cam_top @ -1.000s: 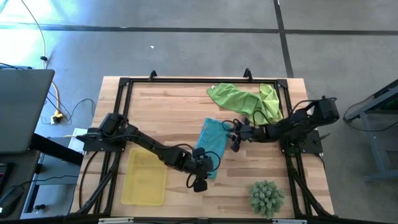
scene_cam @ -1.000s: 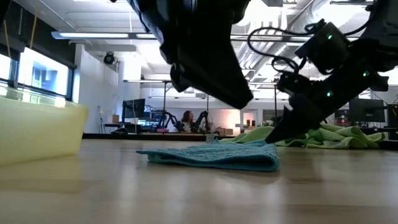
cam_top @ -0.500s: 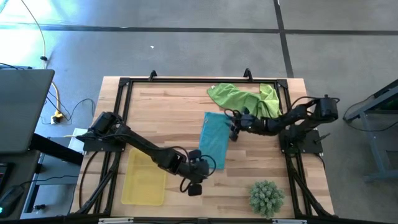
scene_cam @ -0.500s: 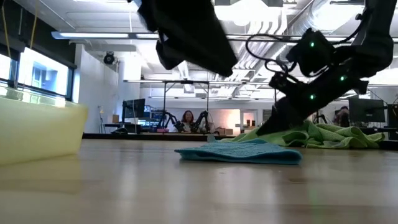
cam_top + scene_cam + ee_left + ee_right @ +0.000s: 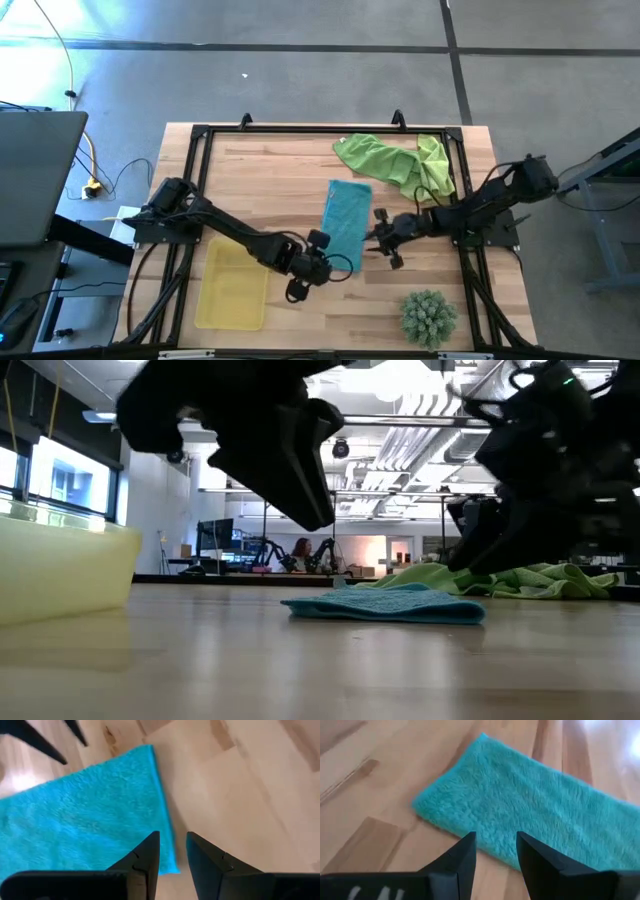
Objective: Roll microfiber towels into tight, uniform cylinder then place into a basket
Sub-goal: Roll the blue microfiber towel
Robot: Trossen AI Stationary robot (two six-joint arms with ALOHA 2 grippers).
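Observation:
The teal towel (image 5: 344, 224) lies flat on the table as a long folded strip. It also shows in the low view (image 5: 385, 605). My left gripper (image 5: 172, 854) hovers just off the strip's near left corner (image 5: 170, 866), its fingers a little apart and empty. My right gripper (image 5: 496, 851) hovers off the strip's right side near its near end, its fingers apart and empty. The two lime green towels (image 5: 395, 160) lie bunched at the far right. The yellow basket (image 5: 232, 288) stands at the near left.
A spiky green ball-shaped plant (image 5: 428, 316) sits near the table's near right corner. A black frame (image 5: 300, 130) runs round the table top. Bare wood lies between the basket and the teal towel.
The teal towel has slid along the table toward the far edge and a little toward the right, and lies straighter. It has kept still for the last half second. My right gripper went to the towel's far end, then came away toward the near edge. My left gripper has come off the towel's near end.

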